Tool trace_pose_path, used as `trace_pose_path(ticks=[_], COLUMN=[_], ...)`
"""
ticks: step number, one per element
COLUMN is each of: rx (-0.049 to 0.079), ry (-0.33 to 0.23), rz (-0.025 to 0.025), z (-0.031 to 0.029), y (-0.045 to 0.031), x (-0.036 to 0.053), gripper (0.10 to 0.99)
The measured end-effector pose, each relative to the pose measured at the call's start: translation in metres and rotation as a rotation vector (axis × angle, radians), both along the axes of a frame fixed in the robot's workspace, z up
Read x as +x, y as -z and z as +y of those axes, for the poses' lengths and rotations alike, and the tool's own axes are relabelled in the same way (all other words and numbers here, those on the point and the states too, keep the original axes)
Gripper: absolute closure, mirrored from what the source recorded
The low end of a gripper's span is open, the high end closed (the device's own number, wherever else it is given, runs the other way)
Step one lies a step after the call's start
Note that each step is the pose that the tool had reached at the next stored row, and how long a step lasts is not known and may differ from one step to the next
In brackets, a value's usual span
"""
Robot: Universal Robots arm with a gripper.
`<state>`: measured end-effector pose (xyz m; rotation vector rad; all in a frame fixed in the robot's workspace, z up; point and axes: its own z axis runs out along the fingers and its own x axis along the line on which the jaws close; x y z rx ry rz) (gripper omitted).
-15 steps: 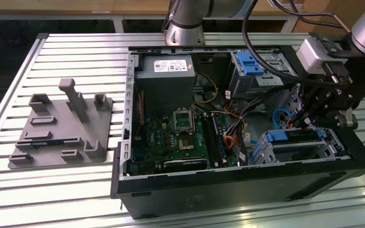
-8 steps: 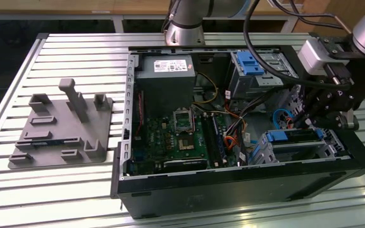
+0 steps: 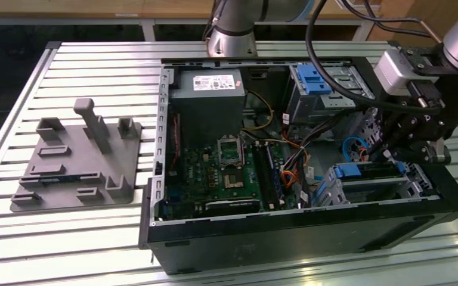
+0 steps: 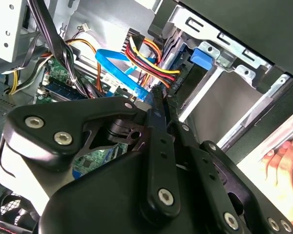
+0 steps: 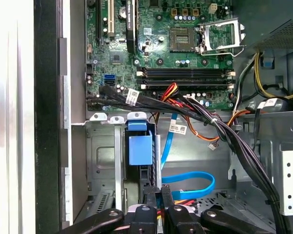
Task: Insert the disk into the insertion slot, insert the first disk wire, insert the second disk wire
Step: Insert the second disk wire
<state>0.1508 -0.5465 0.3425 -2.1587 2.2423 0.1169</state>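
The disk [image 3: 366,171] lies in its blue carrier inside the insertion slot [image 3: 376,186], a silver bay at the front corner of the open computer case on the exterior view's right. Its blue carrier tab [image 5: 139,146] also shows in the first wrist view, framed by the slot's metal [image 5: 100,161]. My gripper [image 3: 390,150] hangs just behind the disk. In the second wrist view its fingers [image 4: 156,126] are pressed close together, with the plug of a blue flat disk wire [image 4: 138,91] at their tips. A red, yellow and black disk wire [image 4: 151,57] runs to the disk's edge beside them.
The motherboard [image 3: 229,173] fills part of the case floor, with a power supply [image 3: 205,83] behind it. A taller cage with a blue latch [image 3: 316,77] stands at the back. Black cable bundles [image 5: 219,126] cross the case. A grey fixture [image 3: 78,161] lies on the slatted table. A hand [image 4: 278,163] rests outside the case.
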Motion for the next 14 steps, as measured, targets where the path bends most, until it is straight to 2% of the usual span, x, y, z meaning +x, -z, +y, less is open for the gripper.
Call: trace_pose_path(ticks=[14], rx=[0.0], ry=[0.0], rz=[0.0], z=[-0.0035], y=[0.0022], x=[0.0005], gripper=[0.925])
